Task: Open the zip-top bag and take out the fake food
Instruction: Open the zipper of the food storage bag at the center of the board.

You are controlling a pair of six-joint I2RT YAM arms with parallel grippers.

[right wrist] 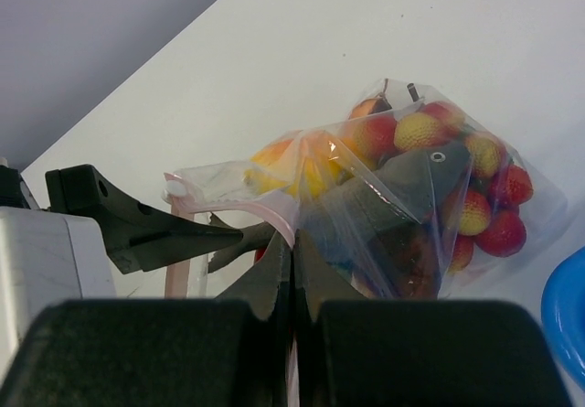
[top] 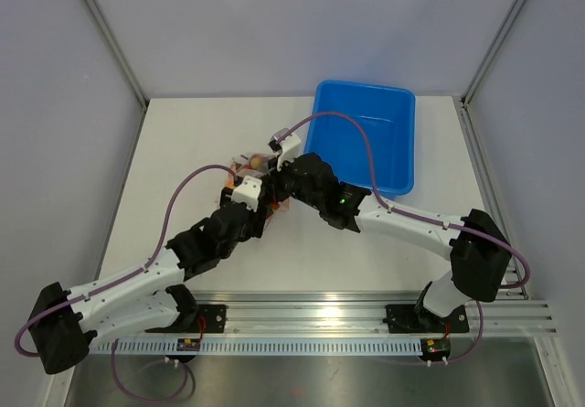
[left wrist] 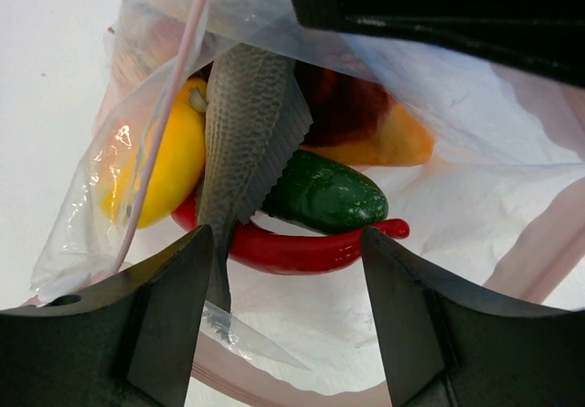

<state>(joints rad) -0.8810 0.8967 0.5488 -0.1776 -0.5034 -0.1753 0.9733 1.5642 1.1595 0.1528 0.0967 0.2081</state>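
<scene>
The zip-top bag [right wrist: 366, 183] lies on the white table with its mouth open, its pink zipper strip [right wrist: 274, 210] lifted. My right gripper [right wrist: 292, 253] is shut on that strip; in the top view both grippers cover much of the bag [top: 249, 163]. My left gripper [left wrist: 285, 308] is open, its fingers [left wrist: 169, 311] reaching into the mouth. Inside lie a grey fish [left wrist: 245, 133], a green cucumber [left wrist: 326, 193], a red pepper [left wrist: 297, 250], a yellow piece [left wrist: 169, 160] and an orange piece [left wrist: 388, 142]. The fish's tail rests against my left finger. Red-yellow fruits [right wrist: 484, 197] fill the bag's far end.
A blue plastic tub [top: 366, 142] stands at the back right, just beyond the right gripper. The two arms meet near the table's middle. Grey walls and metal posts [top: 110, 37] border the table.
</scene>
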